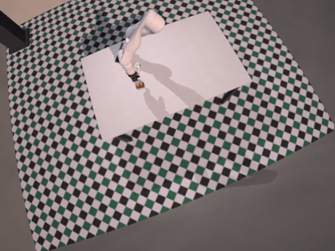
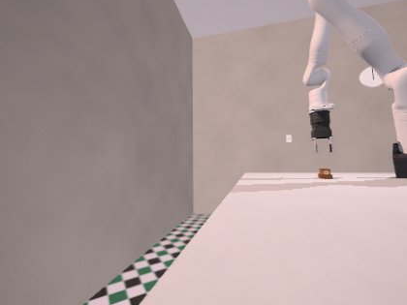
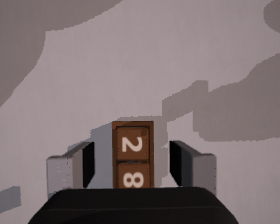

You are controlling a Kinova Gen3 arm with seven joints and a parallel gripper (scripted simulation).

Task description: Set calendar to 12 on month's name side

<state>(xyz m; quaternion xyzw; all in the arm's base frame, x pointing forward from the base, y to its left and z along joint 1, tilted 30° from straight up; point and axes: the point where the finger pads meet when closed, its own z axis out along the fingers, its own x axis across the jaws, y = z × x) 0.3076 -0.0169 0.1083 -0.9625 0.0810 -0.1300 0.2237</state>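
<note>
A small brown tray (image 2: 328, 177) (image 3: 151, 145) sits on the table. Two brown cubes lie in it in a row. In the wrist view one cube (image 3: 124, 134) shows a white 2 on top, and the nearer cube (image 3: 121, 172) shows a white 8, partly cut off by the gripper body. Both digits are turned sideways there. In the exterior view a pale mark shows on a cube's side, too small to read. The month's name cannot be seen. My gripper (image 2: 324, 149) (image 3: 132, 157) is open and empty, above the tray, with one finger out to each side of it.
The white table (image 1: 191, 51) (image 2: 291, 231) carries the tray near its left part in the top view. The arm's base stands at the table's back edge there. Shadows of the arm fall across the table. A grey wall (image 2: 97, 125) rises left of the table.
</note>
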